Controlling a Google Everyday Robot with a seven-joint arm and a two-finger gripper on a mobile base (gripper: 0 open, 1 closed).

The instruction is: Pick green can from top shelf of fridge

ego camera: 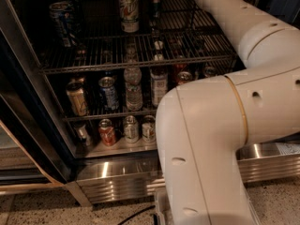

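The fridge (117, 177) stands open, with a dark door frame on the left and a steel base. Its top shelf (140, 50) is a grey wire rack. On it I see a whitish can with a green and red label (128, 8), blue-and-white striped cans (62, 14) and a dark bottle (156, 3). No shiny green can shows; it is hidden or out of view. My white arm (243, 36) rises at the right and reaches over the top shelf, leaving the picture at the top edge. The gripper is out of view.
The lower rack holds a clear bottle (133, 86), a blue can (108, 93) and a gold can (77, 98). An orange can (107, 132) and pale cans (131, 128) stand on the bottom. The arm's big elbow (206, 144) blocks the fridge's right half.
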